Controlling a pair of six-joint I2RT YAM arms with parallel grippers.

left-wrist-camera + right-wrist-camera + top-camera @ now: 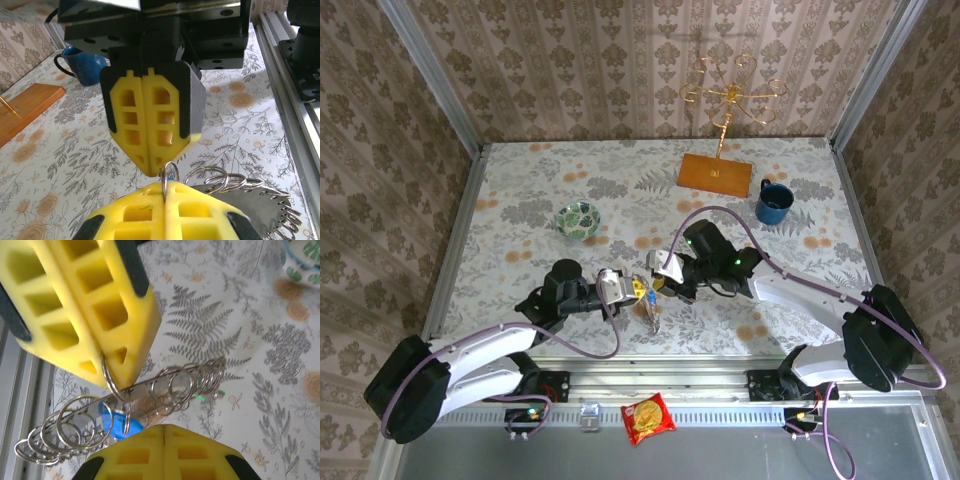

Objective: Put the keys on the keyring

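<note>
The keyring is a flat grey ring carrying several small split rings, and it hangs between my two grippers. My left gripper is shut on one small split ring of it. In the right wrist view that same gripper pinches the loop. My right gripper is shut, tip to tip with the left one, and I see nothing in its seam. The blue key head hangs just beyond its tip. The green key dangles behind the grey ring.
A green-patterned bowl sits back left. A blue mug and a gold stand on a wooden base stand at the back right. A snack packet lies on the near rail.
</note>
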